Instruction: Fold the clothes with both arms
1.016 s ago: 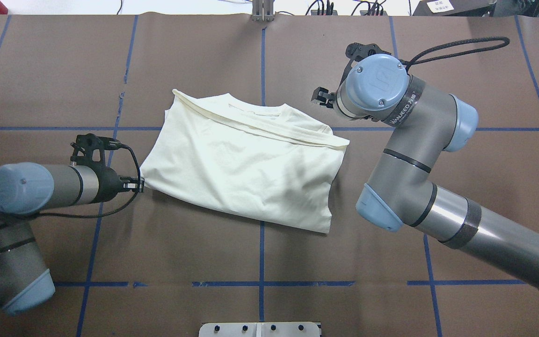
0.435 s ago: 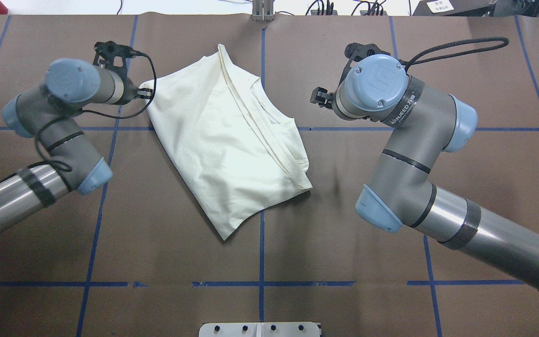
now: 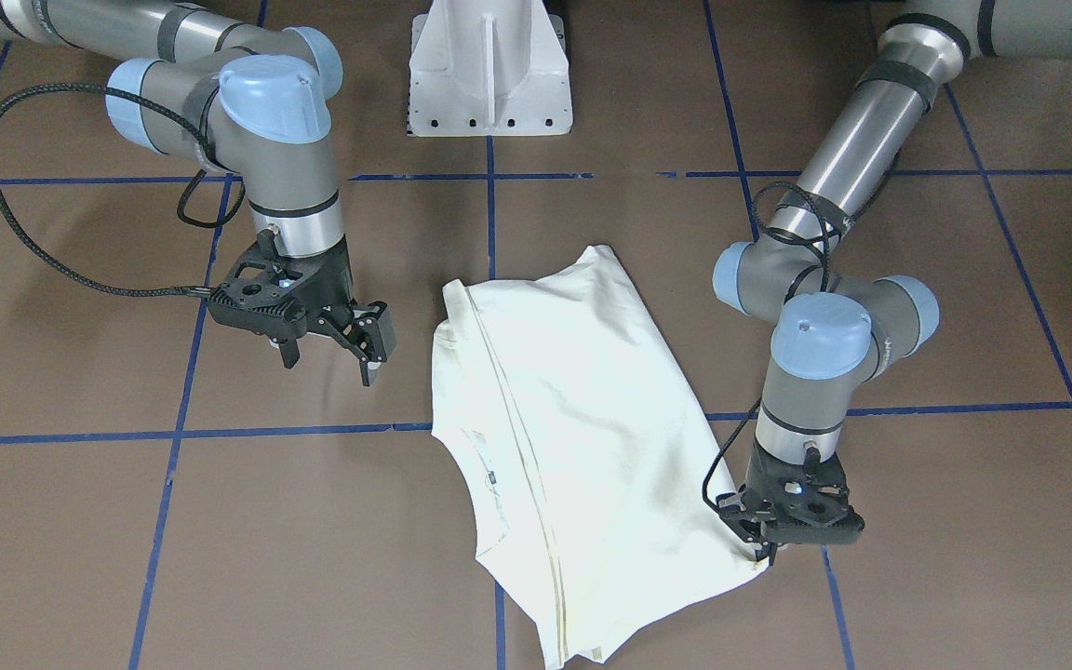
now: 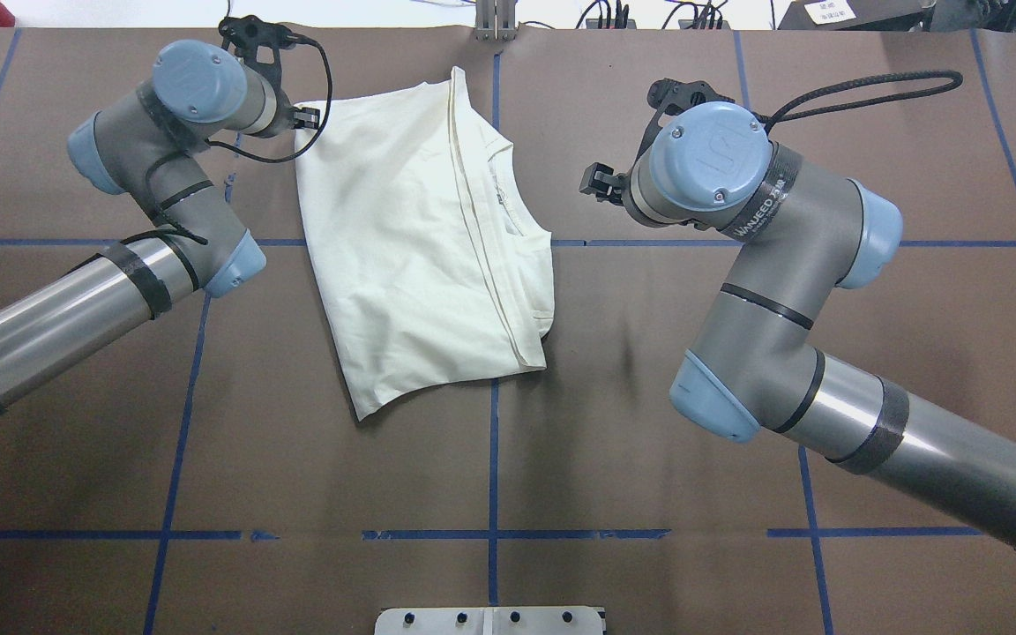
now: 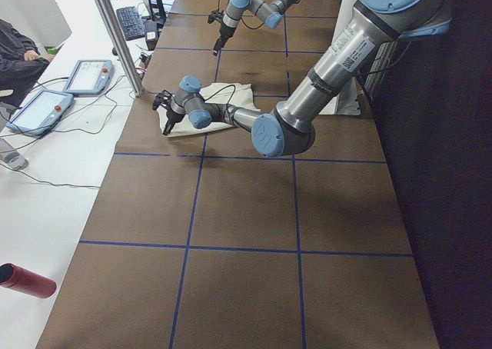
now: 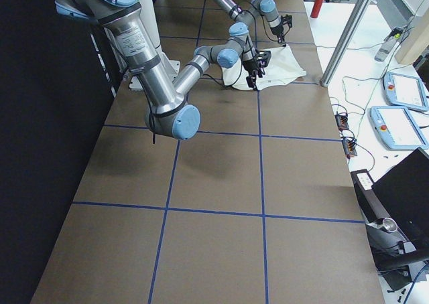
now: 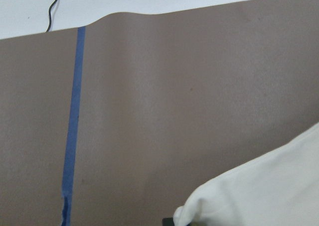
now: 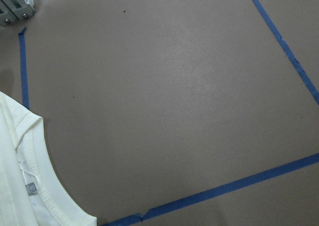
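Note:
The clothes are one folded cream-white shirt (image 4: 411, 247) lying plain side up near the table's middle, its neckline (image 4: 512, 207) facing right. My left gripper (image 4: 303, 115) is shut on the shirt's far-left corner. From the front the left gripper (image 3: 767, 556) pinches that corner low over the table. In the left wrist view, cream cloth (image 7: 264, 191) fills the lower right. My right gripper (image 3: 329, 368) hovers open and empty, a short way right of the shirt (image 3: 582, 437). The ribbed collar (image 8: 35, 186) shows in the right wrist view.
The brown table cover carries blue tape lines (image 4: 492, 459). The white pedestal base (image 3: 489, 65) stands at the robot's side, and a metal bracket (image 4: 495, 22) sits at the far edge. Teach pendants (image 5: 34, 111) and a red bottle (image 5: 27, 280) lie beyond the table's far edge.
My left arm swung the held corner from the near left to the far edge. The shirt turned with it and now lies lengthwise, near to far. The right arm barely moved.

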`<state>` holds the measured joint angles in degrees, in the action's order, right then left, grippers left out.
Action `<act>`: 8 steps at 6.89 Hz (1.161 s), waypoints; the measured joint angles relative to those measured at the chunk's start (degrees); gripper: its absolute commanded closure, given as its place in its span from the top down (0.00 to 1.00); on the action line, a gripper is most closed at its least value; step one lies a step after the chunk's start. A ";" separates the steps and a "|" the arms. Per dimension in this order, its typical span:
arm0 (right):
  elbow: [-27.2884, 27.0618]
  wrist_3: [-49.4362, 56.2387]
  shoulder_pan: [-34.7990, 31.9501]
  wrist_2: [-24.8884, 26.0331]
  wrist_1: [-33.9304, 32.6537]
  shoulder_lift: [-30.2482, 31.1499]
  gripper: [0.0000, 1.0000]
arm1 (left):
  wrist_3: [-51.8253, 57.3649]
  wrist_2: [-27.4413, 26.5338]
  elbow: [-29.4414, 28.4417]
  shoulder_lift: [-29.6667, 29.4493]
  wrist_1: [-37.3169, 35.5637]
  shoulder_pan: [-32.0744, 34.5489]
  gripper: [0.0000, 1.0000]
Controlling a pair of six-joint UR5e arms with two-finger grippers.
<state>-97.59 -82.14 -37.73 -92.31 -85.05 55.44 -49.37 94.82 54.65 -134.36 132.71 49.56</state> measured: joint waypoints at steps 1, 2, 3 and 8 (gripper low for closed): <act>0.03 -0.87 0.64 0.11 0.10 -0.20 1.00 | 2.49 0.70 -0.30 0.64 1.93 1.45 1.00; 0.65 -3.00 1.63 0.31 1.76 -0.43 0.90 | 6.09 3.75 -0.12 1.63 3.81 3.72 1.00; 3.15 -6.16 2.39 0.48 5.89 -1.24 0.78 | 9.05 7.97 1.57 3.64 5.24 5.79 1.00; 21.32 -10.42 5.76 3.21 11.37 -12.22 0.59 | 10.52 11.87 9.28 9.81 7.38 7.21 1.00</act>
<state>-76.27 -92.56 -31.96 -89.10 -73.68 43.22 -38.84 106.69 63.94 -124.55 140.09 56.77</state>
